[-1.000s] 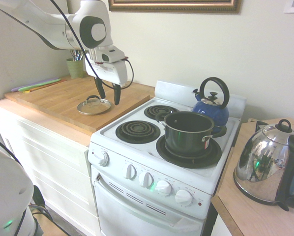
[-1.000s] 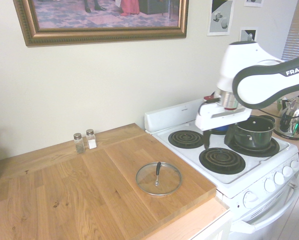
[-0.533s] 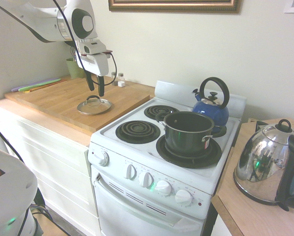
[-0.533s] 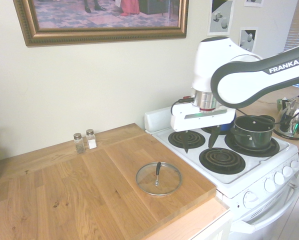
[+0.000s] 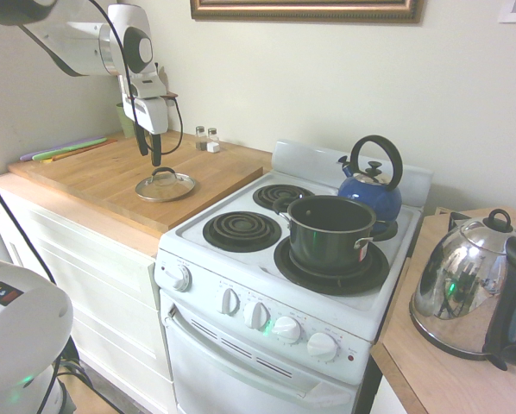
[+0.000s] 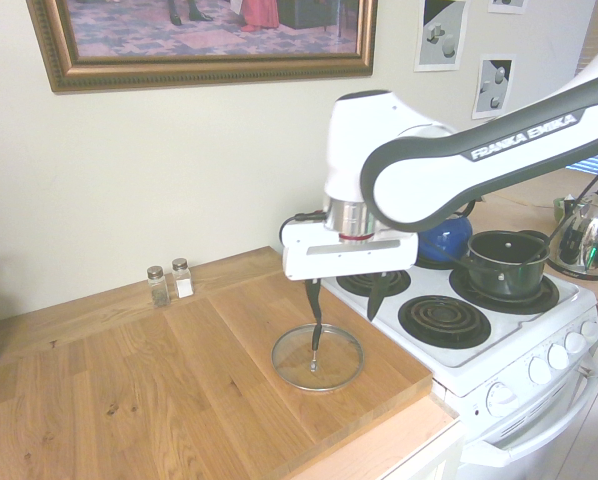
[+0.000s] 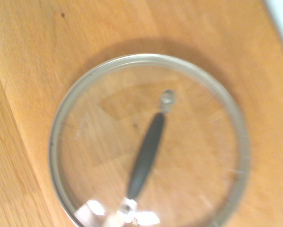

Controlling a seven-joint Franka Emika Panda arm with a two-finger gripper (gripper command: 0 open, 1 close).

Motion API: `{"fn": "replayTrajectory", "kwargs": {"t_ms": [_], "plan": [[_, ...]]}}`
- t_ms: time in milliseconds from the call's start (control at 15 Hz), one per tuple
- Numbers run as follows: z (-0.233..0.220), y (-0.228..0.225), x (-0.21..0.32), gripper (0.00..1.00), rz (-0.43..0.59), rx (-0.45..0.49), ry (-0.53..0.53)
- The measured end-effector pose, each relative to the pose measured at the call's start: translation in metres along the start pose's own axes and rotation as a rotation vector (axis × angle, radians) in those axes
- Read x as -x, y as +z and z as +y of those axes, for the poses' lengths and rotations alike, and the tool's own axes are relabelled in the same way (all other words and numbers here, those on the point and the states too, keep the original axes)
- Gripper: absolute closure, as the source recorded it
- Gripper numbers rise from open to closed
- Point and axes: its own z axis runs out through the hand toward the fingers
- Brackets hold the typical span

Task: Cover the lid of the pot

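lid [image 6: 317, 358] flat on wooden counter [image 6: 159, 390], directly beneath claw [image 6: 345, 300], claw released

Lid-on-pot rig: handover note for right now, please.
Claw: open, empty, pointing down above the lid.
Lid: flat on the wooden counter, handle up, centred in the wrist view.
Pot: uncovered, on the stove's front burner beside the blue kettle.
Done: claw brought over the lid.
Left: lower, grip the handle, carry the lid across, set it on the pot.
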Motion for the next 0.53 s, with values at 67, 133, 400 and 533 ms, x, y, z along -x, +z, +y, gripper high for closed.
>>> {"fn": "replayTrajectory", "kwargs": {"t_ms": [67, 133, 400, 533], "plan": [[-0.006, 0.008, 0.003, 0.00, 0.005, 0.004, 0.014], [-0.011, 0.014, 0.007, 0.00, 0.014, 0.007, 0.024], [-0.025, 0.024, 0.011, 0.00, 0.056, -0.003, 0.049], [-0.030, 0.030, 0.003, 0.00, 0.065, 0.002, 0.065]]}}
